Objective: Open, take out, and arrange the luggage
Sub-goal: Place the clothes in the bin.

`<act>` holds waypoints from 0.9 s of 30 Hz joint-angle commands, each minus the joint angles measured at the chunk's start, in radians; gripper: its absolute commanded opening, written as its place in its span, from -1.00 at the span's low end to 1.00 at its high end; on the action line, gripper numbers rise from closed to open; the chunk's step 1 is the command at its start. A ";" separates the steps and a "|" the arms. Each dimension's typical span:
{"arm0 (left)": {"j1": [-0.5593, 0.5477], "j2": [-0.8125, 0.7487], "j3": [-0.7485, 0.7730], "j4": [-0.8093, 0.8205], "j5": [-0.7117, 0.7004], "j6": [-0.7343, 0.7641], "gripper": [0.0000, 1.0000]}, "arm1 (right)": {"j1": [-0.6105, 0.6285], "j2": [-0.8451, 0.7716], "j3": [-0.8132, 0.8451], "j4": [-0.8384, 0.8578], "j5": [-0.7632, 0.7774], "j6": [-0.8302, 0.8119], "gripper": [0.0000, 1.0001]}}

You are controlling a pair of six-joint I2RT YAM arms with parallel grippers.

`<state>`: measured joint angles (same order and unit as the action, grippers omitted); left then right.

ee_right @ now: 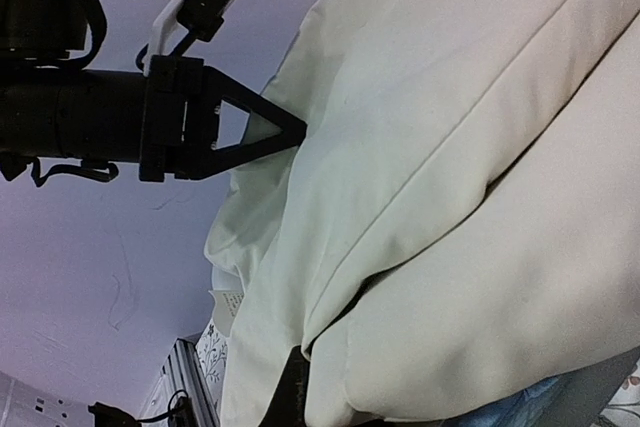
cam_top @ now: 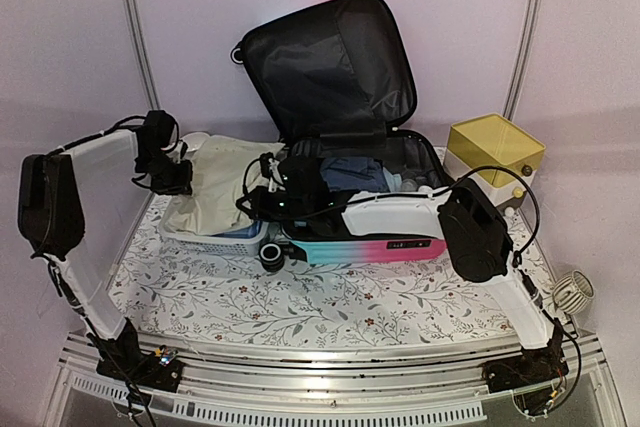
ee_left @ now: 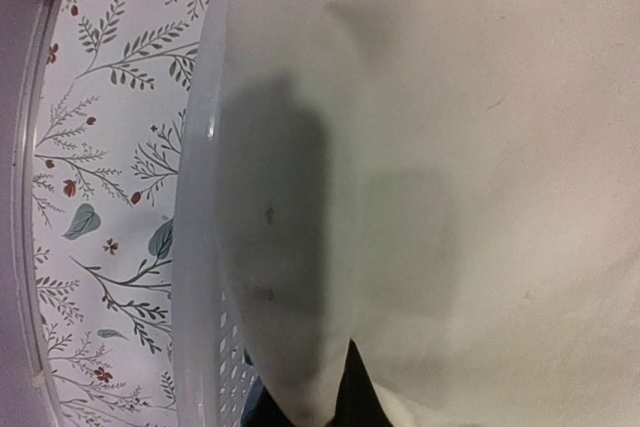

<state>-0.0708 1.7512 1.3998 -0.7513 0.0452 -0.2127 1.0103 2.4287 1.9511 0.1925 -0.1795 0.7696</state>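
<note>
Luggage (cam_top: 365,237) lies open at the rear centre of the floral tabletop (cam_top: 300,312). Its lid (cam_top: 330,62) is raised and shows black lining; the pink-to-turquoise shell faces the arm bases. Blue clothing (cam_top: 355,175) is visible inside the lower shell. White perforated basket (cam_top: 235,237) sits just left of the luggage, close against its left end. Cream garment (cam_top: 220,177) drapes over the basket. Left claw (cam_top: 183,182) is at the garment edge farthest from the luggage, narrow, pinching the cloth. Right claw (cam_top: 262,187) is at the garment edge nearest the luggage, narrow, likewise closed on the cloth. Yellow-topped box (cam_top: 495,147) stands just right of the luggage.
</note>
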 commanded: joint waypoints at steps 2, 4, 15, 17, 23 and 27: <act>0.002 0.034 0.004 -0.020 -0.053 -0.024 -1.00 | 0.057 -0.037 -0.047 0.028 0.062 -0.025 -0.96; 0.002 0.016 -0.003 -0.017 -0.079 -0.032 -1.00 | 0.063 -0.044 -0.061 0.028 0.074 -0.036 -0.95; -0.011 -0.160 -0.025 -0.003 -0.086 -0.043 0.15 | 0.062 -0.214 -0.141 -0.016 0.236 -0.124 0.21; -0.021 -0.206 -0.028 0.008 -0.071 -0.045 0.20 | 0.063 -0.265 -0.170 -0.022 0.254 -0.154 0.30; -0.080 -0.306 -0.063 0.132 0.058 -0.061 -0.03 | 0.059 -0.431 -0.295 -0.022 0.270 -0.267 0.58; -0.121 -0.289 -0.094 0.268 0.154 -0.098 -0.96 | 0.029 -0.537 -0.400 -0.024 0.253 -0.283 0.58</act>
<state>-0.1520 1.4353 1.3418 -0.6304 0.0834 -0.2813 1.0641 1.9934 1.6344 0.1715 0.0639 0.5419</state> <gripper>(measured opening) 0.211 0.792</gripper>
